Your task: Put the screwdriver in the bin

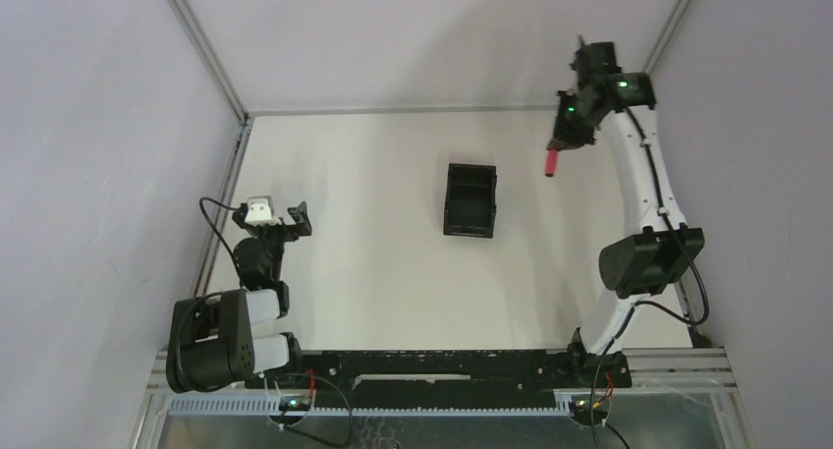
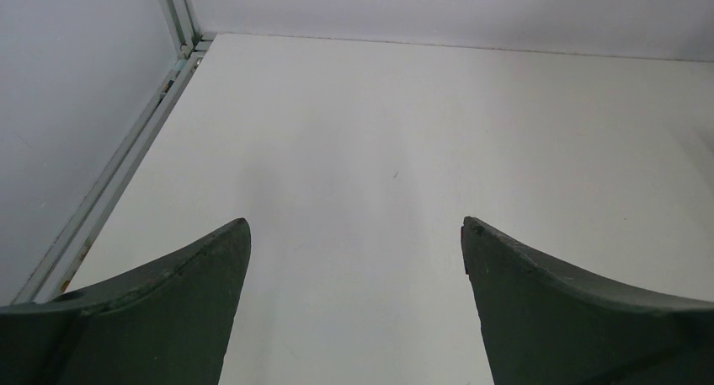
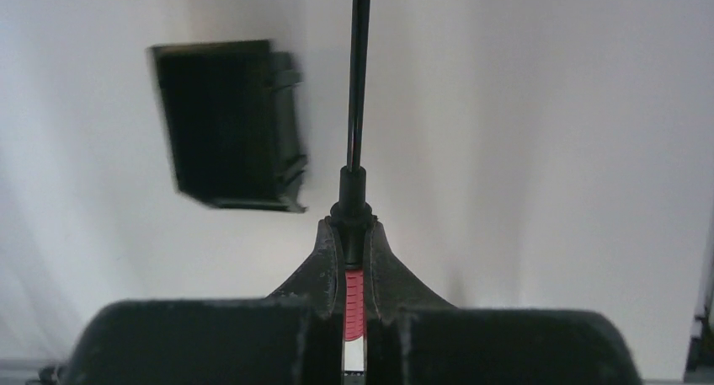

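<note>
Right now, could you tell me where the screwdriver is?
The screwdriver is clamped in the right claw, at the far right in the top view, just right of the bin.

You are viewing a robotics lab test cell. A plain white tabletop (image 1: 373,292) is enclosed by blank pale wall panels (image 1: 88,154) joined with aluminium framing (image 1: 201,44). The left arm (image 1: 226,336) and right arm (image 1: 643,189) are bolted to a black rail (image 1: 442,363) at the near edge, with exposed wiring (image 1: 312,382) at their bases.
</note>
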{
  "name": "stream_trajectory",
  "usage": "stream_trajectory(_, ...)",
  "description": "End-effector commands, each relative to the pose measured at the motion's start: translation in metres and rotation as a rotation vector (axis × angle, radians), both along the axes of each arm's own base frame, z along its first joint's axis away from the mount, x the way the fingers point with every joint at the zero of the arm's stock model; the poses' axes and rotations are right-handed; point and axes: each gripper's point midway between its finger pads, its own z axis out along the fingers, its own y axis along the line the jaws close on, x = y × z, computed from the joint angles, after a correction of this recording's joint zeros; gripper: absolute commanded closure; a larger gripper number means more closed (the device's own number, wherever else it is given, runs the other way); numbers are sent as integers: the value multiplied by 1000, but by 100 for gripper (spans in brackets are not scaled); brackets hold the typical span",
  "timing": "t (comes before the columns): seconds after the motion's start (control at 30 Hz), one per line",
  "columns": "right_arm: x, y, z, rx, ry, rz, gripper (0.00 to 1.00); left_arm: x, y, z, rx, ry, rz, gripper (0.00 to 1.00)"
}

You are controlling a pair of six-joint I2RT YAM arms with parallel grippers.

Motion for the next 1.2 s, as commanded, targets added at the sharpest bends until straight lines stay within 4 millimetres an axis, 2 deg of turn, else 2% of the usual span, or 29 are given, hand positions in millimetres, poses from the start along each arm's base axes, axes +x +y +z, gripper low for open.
stream_trajectory(0.0,14,81,29,39,-134,140,100,1,1,7,11,-25,9,0)
stream_trajectory(0.07,23,115,36,59,-184,209,100,1,1,7,11,-26,9,0)
stream_trajectory(0.17,33,153,40,47,-237,289,100,1,1,7,11,-26,8,0)
stream_trajectory(0.27,40,177,35,6,-261,362,100,1,1,7,10,-25,7,0)
stream_trajectory(0.33,41,186,20,-27,-243,414,100,1,1,7,11,-26,7,0)
stream_trajectory(0.37,42,189,13,-49,-238,431,100,1,1,7,10,-26,7,0)
stream_trajectory(0.5,36,193,-40,-129,-166,499,100,1,1,7,10,-26,8,0)
stream_trajectory(0.73,29,189,-131,-181,-54,524,100,1,1,7,10,-26,7,0)
stream_trajectory(0.83,28,185,-163,-219,-10,535,100,1,1,7,10,-26,9,0)
stream_trajectory(0.93,25,184,-184,-247,25,546,100,1,2,7,10,-26,9,0)
stream_trajectory(0.97,24,183,-190,-260,35,548,98,1,1,7,11,-27,8,0)
stream_trajectory(1.1,23,186,-189,-279,21,545,59,1,2,7,10,-25,10,0)
stream_trajectory(1.17,25,188,-180,-276,-4,538,52,1,1,7,10,-25,9,0)
